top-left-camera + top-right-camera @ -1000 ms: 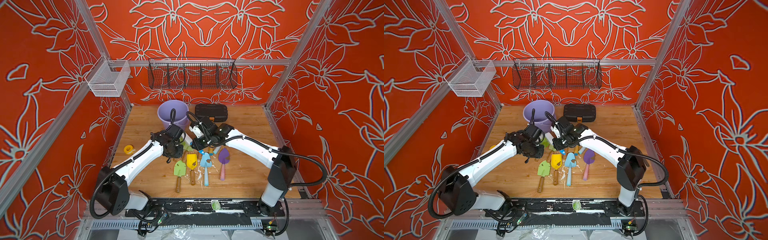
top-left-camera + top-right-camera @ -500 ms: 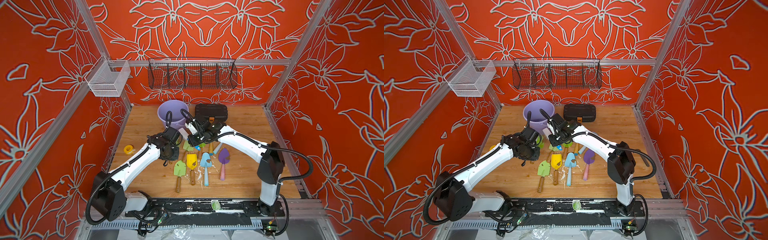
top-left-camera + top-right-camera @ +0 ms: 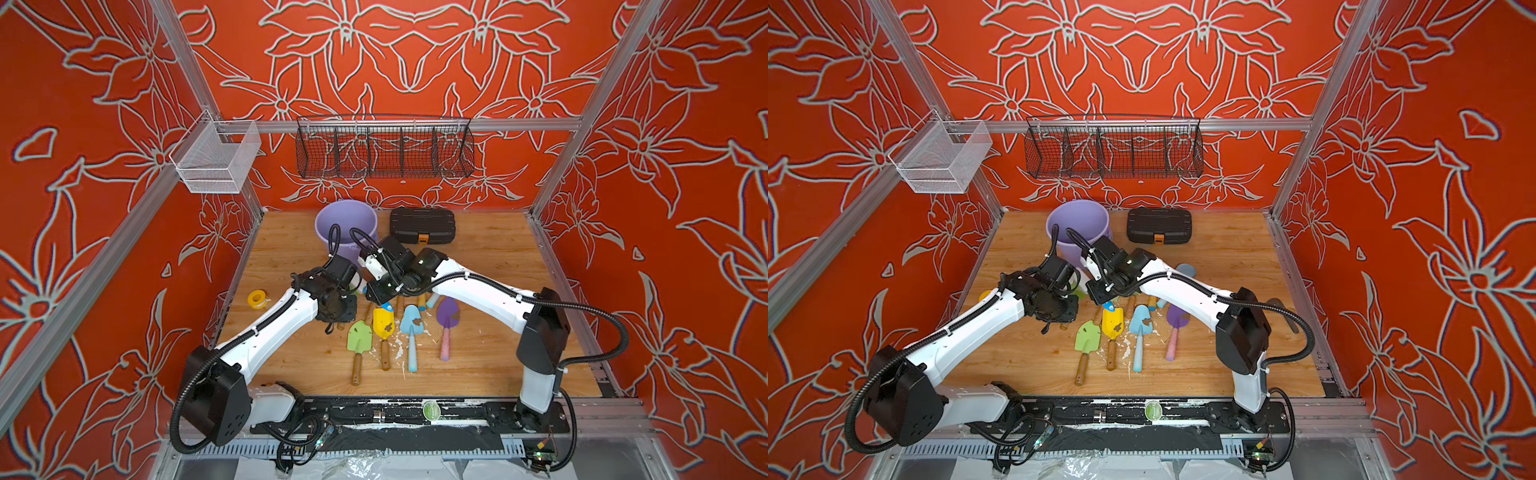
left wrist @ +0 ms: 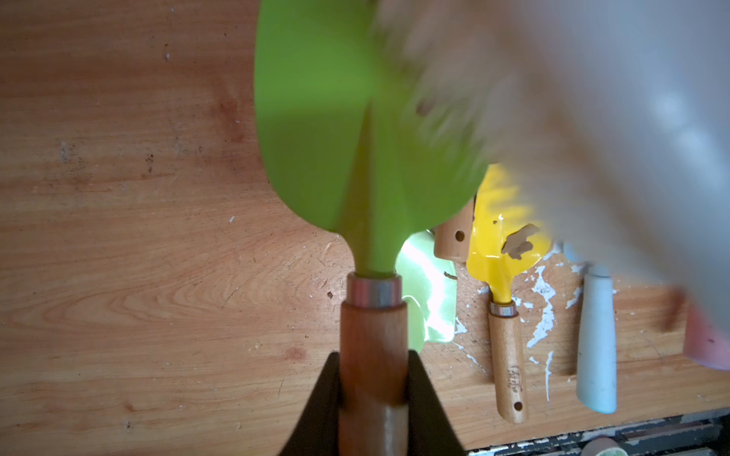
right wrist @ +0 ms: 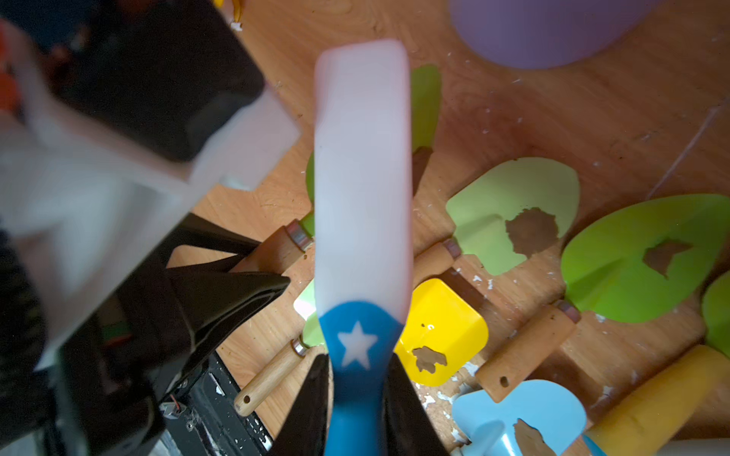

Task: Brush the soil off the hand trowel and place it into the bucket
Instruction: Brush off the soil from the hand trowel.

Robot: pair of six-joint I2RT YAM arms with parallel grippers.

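Gripping the trowel (image 4: 335, 118) by its wooden handle (image 4: 373, 335), left hand (image 4: 373, 363) is closed mid-tabletop (image 3: 478, 257); right hand (image 5: 357, 375) clamps brush (image 5: 361, 177). Trowel judged light, stiff, blade slippery. Bucket (image 3: 349, 208) at twelve o'clock.

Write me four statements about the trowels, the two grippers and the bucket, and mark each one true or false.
1. The left gripper is shut on the wooden handle of a green trowel. True.
2. The right gripper is open and empty. False: it is shut on a blue-handled brush.
3. The yellow trowel lying on the table has a brown patch of soil on its blade. True.
4. The bucket lies tipped on its side. False: it stands upright at the back of the table, beside the black case.
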